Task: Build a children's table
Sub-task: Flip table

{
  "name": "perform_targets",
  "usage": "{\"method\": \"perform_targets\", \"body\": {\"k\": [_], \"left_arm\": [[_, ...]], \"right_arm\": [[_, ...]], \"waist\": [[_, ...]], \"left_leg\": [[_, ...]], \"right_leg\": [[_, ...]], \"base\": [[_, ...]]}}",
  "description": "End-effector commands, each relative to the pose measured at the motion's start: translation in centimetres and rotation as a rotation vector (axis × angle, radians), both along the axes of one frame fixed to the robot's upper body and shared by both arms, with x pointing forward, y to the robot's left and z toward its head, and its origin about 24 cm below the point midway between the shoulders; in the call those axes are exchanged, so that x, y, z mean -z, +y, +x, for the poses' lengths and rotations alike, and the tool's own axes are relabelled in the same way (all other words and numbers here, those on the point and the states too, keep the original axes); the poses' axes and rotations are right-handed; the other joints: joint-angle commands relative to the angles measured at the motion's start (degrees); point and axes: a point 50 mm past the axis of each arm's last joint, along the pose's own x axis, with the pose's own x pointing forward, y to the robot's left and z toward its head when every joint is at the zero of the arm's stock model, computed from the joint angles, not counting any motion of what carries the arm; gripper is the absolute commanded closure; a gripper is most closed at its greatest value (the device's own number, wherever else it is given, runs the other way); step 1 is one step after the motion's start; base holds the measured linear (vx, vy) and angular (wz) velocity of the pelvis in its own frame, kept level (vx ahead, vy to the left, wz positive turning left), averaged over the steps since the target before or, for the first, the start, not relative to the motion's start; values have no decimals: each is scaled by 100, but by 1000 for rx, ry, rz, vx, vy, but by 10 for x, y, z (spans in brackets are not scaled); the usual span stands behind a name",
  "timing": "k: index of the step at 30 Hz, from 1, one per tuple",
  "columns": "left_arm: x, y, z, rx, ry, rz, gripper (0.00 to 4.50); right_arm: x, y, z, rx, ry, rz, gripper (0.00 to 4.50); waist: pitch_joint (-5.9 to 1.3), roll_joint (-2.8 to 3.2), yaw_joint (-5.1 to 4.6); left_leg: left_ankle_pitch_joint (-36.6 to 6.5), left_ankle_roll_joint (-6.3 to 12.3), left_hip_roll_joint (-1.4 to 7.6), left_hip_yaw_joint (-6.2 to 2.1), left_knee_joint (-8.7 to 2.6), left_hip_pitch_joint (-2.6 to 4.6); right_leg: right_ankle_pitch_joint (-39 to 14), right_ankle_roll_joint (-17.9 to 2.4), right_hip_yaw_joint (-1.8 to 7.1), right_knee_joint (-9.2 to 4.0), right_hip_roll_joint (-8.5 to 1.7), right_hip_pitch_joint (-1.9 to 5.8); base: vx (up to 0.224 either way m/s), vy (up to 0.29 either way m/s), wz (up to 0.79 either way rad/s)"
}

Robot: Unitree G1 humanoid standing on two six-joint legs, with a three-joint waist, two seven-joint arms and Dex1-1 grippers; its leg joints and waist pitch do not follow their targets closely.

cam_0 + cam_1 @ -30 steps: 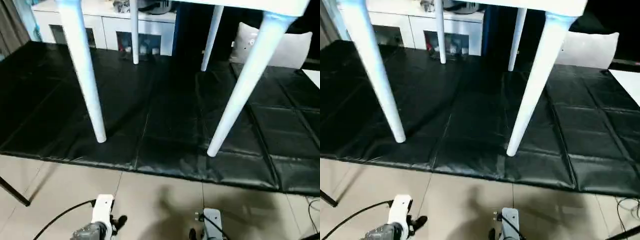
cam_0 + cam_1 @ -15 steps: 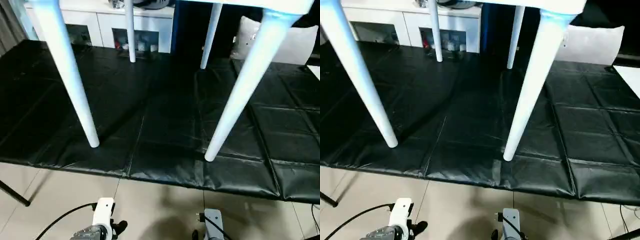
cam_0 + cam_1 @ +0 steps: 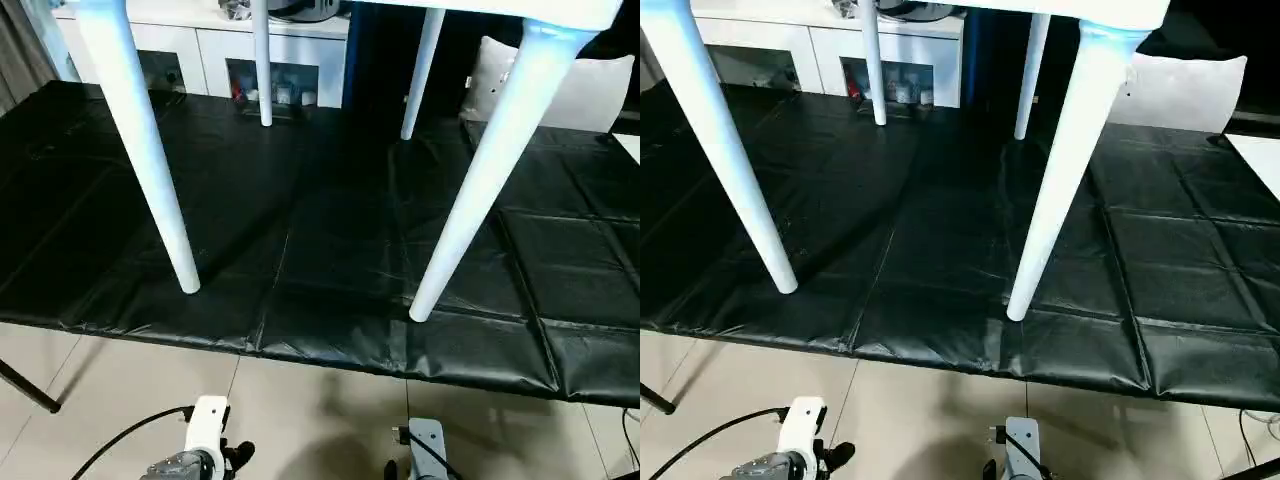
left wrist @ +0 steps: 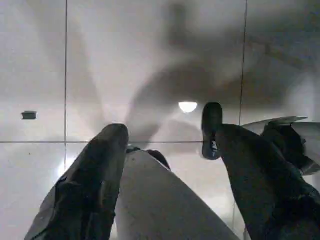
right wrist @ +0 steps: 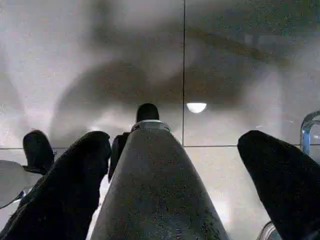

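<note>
Only the head camera has tilted; children's table [image 3: 480, 190] unmoved, upright on four legs, front pair near the black floor mat's [image 3: 330, 250] front edge. Left gripper [image 4: 165, 135] and right gripper [image 5: 172, 145] over floor tiles, jaws apart, empty.

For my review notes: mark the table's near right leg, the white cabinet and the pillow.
near right leg [image 3: 480, 170], left eye view, mid-shaft
white cabinet [image 3: 215, 45], left eye view, door panel
pillow [image 3: 585, 95], left eye view, front face
</note>
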Motion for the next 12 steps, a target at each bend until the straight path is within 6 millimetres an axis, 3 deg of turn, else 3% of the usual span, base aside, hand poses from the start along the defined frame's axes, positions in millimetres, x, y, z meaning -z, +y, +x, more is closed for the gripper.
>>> {"method": "perform_targets", "body": {"k": [1,5,12], "left_arm": [[0,1,1,2,-1,3,130],[0,1,1,2,-1,3,130],[0,1,1,2,-1,3,130]], "right_arm": [[-3,94,-52,-26,202,218,0],[-3,94,-52,-26,202,218,0],[-3,94,-52,-26,202,218,0]], "waist": [[-88,78,-54],[-81,80,-58],[-82,83,-62]], "left_leg": [[-965,350,268,11,-557,-126],[-1080,268,269,4,-572,-127],[-966,278,271,9,-577,-131]], "right_leg": [[-941,-1400,232,-353,-325,240],[-1088,-1327,238,-373,-323,227],[-903,-1361,236,-363,-321,230]], "base": [[0,0,0],[0,0,0],[0,0,0]]}}
